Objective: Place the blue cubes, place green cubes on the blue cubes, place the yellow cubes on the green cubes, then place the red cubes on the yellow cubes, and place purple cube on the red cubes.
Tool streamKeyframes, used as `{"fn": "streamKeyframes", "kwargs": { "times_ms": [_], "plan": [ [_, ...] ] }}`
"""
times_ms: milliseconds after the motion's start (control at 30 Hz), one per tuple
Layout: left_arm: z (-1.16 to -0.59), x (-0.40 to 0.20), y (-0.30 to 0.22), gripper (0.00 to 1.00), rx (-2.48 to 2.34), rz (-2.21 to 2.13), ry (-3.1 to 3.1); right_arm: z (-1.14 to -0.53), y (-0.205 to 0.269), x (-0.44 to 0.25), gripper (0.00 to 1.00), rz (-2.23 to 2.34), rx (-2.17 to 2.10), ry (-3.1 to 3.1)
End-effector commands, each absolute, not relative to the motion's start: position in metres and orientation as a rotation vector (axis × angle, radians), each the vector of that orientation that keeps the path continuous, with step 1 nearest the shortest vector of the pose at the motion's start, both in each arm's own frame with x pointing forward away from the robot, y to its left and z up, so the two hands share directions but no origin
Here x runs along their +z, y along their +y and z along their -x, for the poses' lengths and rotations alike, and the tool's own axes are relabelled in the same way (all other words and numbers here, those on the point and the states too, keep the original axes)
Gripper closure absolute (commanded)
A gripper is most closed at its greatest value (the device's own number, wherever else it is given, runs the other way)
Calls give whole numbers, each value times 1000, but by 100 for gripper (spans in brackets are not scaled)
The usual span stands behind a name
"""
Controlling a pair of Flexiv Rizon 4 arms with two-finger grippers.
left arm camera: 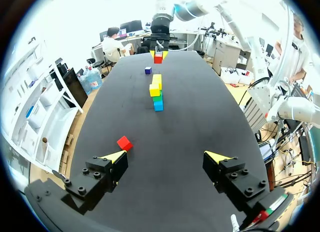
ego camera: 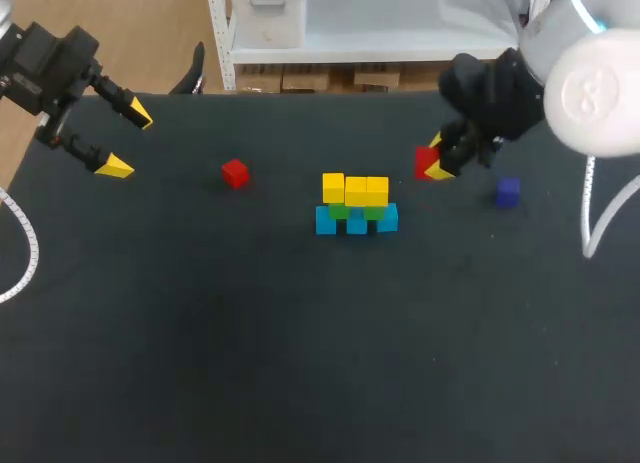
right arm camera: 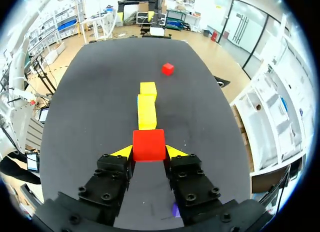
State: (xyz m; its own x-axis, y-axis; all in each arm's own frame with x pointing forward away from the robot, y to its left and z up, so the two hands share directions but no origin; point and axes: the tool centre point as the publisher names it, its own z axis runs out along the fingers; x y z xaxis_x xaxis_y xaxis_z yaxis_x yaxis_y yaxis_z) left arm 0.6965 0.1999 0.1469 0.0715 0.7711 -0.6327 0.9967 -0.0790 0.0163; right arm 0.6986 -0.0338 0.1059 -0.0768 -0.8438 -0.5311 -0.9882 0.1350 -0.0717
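Note:
A stack stands mid-table: three blue cubes [ego camera: 356,221] at the bottom, green cubes [ego camera: 340,210] on them, three yellow cubes [ego camera: 356,190] on top. My right gripper [ego camera: 436,155] hangs right of the stack, shut on a red cube [right arm camera: 148,144]; the yellow cubes [right arm camera: 147,110] lie just ahead of it. A second red cube [ego camera: 235,173] lies left of the stack, also seen ahead of my left gripper [left arm camera: 165,159], which is open and empty at the table's far left [ego camera: 125,138]. A purple cube [ego camera: 508,191] sits right of the right gripper.
The black table [ego camera: 300,363] spreads wide in front of the stack. The table's back edge runs just behind both grippers.

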Motion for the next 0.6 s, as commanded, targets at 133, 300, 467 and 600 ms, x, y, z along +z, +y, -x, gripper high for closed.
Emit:
{"fn": "streamKeyframes", "kwargs": {
  "times_ms": [133, 300, 467, 600],
  "plan": [
    [-698, 147, 200, 0, -664, -1908, 1747, -710, -12, 107, 100, 1799, 466, 1951],
    [-698, 147, 200, 0, -664, -1908, 1747, -709, 0, 108, 100, 1812, 488, 1935],
    [-698, 147, 200, 0, -664, -1908, 1747, -707, 10, 106, 100, 1822, 501, 1924],
    [-698, 147, 200, 0, -664, -1908, 1747, -702, 18, 102, 100, 1843, 486, 1917]
  ]
}}
